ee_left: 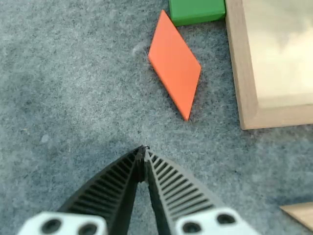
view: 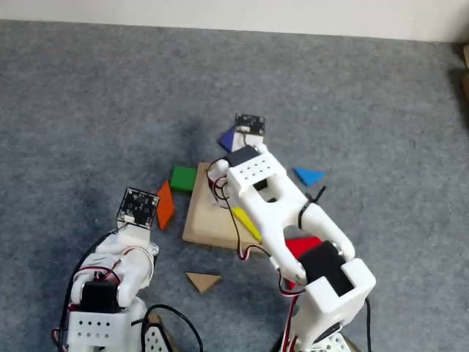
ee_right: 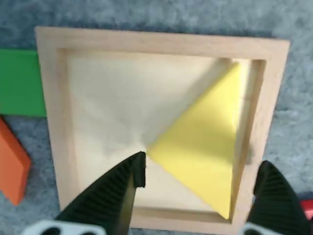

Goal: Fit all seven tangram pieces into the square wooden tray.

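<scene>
Yellow triangle lies flat inside the wooden tray, tucked along one side, and the right gripper hangs over it, jaws spread wide. The left gripper is pressed together above the grey carpet, near the orange parallelogram outside the tray.

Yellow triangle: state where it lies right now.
In the right wrist view the yellow triangle lies inside the wooden tray, against one wall, beneath the open right gripper.

No readable text, labels, numbers or signs on any piece, tray or arm.
</scene>
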You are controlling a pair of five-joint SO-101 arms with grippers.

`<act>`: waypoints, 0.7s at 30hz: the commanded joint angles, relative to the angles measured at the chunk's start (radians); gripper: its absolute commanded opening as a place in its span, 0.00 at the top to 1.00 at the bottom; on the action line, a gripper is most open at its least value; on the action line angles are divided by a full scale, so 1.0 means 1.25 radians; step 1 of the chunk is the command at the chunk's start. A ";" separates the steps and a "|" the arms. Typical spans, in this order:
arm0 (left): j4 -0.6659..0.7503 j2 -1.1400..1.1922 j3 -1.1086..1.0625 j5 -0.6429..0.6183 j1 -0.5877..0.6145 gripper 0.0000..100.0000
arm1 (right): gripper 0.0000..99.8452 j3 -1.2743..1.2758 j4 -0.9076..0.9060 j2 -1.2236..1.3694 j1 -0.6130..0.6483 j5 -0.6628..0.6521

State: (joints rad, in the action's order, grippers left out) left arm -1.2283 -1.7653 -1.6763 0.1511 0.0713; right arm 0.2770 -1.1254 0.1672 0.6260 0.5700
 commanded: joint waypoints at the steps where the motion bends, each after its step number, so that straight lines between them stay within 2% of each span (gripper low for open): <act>1: -0.005 -0.042 -0.017 0.006 0.010 0.99 | 0.67 -0.048 0.003 -0.019 0.008 0.002; 4: -0.005 -0.042 -0.017 0.006 0.010 0.99 | 0.67 -0.048 0.003 -0.020 0.008 0.000; 7: -0.005 -0.042 -0.017 0.006 0.010 0.99 | 0.68 -0.048 -0.004 -0.039 0.010 -0.060; 15: -0.005 -0.042 -0.017 0.006 0.010 0.99 | 0.90 -0.044 0.014 -0.126 0.012 -0.234; 21: -0.005 -0.042 -0.017 0.006 0.010 0.99 | 0.95 0.025 0.071 -0.096 0.010 -0.270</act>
State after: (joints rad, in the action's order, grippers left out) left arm -1.2283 -1.7653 -1.6763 0.1511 0.0713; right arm 0.2923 -1.0656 0.0690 0.6276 0.2555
